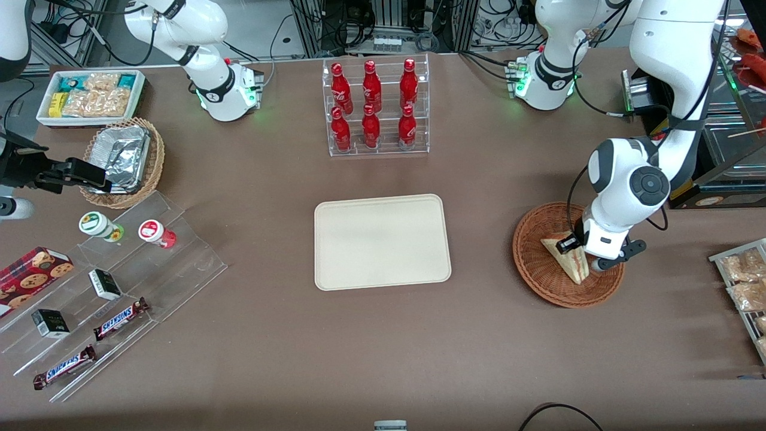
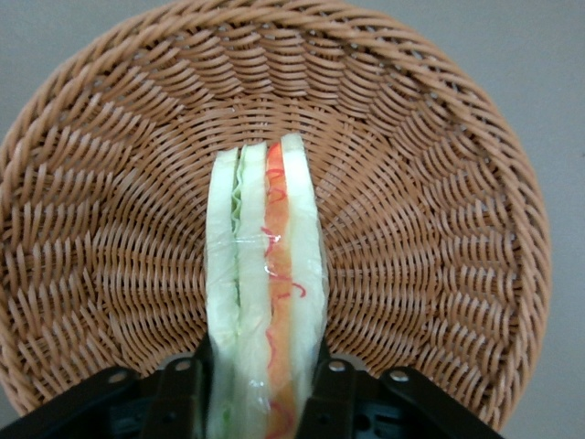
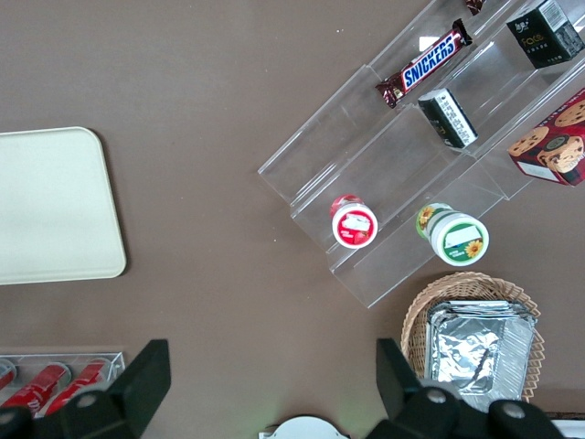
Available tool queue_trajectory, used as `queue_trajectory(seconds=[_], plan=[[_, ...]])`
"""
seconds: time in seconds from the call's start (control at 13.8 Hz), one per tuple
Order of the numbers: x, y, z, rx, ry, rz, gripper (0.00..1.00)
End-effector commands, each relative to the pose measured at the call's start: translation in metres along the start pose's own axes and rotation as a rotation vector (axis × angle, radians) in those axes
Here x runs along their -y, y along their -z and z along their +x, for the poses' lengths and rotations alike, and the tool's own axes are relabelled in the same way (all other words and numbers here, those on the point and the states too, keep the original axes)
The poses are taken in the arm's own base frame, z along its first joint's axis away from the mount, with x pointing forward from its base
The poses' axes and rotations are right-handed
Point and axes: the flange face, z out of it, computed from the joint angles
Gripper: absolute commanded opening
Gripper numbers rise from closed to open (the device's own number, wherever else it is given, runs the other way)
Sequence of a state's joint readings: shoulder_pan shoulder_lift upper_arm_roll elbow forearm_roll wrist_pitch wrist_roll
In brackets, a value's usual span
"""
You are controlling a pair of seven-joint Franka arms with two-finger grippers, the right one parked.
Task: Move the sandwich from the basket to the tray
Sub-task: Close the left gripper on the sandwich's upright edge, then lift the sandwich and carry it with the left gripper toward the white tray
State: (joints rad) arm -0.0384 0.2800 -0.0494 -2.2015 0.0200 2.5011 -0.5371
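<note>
**Listener:** Where is everything right now?

**Operator:** I have the claw (image 1: 583,254) down inside the round reddish-brown basket (image 1: 535,269), toward the working arm's end of the desk (image 1: 383,359); it is clenched on the sandwich (image 2: 265,274), one black finger (image 2: 183,398) pressed against each outer bread face; the wedge is still in the basket, standing on edge with its filling edge toward my wrist camera.

**Listener:** How will it handle?

**Operator:** I judge it light and soft; the bread looks pale and spongy, with pink and green layers between; a clear wrap seems to cover it, so it may be slippery; squeezing hard would crush it. Holding it across the flat bread faces, as I do now, seems right.

**Listener:** And the goal?

**Operator:** The cream tray (image 1: 335,275) lies flat mid-desk, well apart from the basket, with nothing on it.
</note>
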Motion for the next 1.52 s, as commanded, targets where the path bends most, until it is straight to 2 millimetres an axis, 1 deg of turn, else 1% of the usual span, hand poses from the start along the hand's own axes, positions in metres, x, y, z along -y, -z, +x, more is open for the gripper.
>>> queue_trajectory(seconds=[0.0,0.07,0.15,0.22,0.29,0.36,0.51,0.58,0.65,0.73,0.8,0.87,0.94,1.02,1.09,1.23,1.31,1.38,1.45], plan=[[-0.006,0.051,0.002,0.007,-0.002,0.029,0.11],[-0.012,0.069,0.005,0.015,-0.014,0.043,0.11],[-0.030,0.089,0.006,0.025,-0.040,0.051,0.11],[-0.054,0.111,0.005,0.040,-0.071,0.060,0.11],[-0.072,0.129,0.005,0.051,-0.095,0.067,0.11],[-0.095,0.146,-0.001,0.057,-0.126,0.070,0.11],[-0.145,0.166,-0.023,0.063,-0.193,0.063,0.11],[-0.171,0.168,-0.040,0.056,-0.224,0.056,0.12],[-0.195,0.166,-0.056,0.052,-0.257,0.051,0.12],[-0.219,0.158,-0.070,0.055,-0.293,0.050,0.12],[-0.248,0.152,-0.091,0.056,-0.326,0.048,0.12],[-0.268,0.145,-0.102,0.056,-0.328,0.046,0.12],[-0.283,0.135,-0.111,0.062,-0.337,0.046,0.12],[-0.305,0.124,-0.131,0.068,-0.378,0.047,0.12],[-0.322,0.116,-0.141,0.067,-0.395,0.042,0.12],[-0.351,0.093,-0.158,0.069,-0.428,0.029,0.13],[-0.361,0.083,-0.166,0.065,-0.444,0.014,0.13],[-0.373,0.072,-0.184,0.064,-0.464,-0.002,0.13],[-0.381,0.060,-0.194,0.059,-0.477,-0.013,0.13]])
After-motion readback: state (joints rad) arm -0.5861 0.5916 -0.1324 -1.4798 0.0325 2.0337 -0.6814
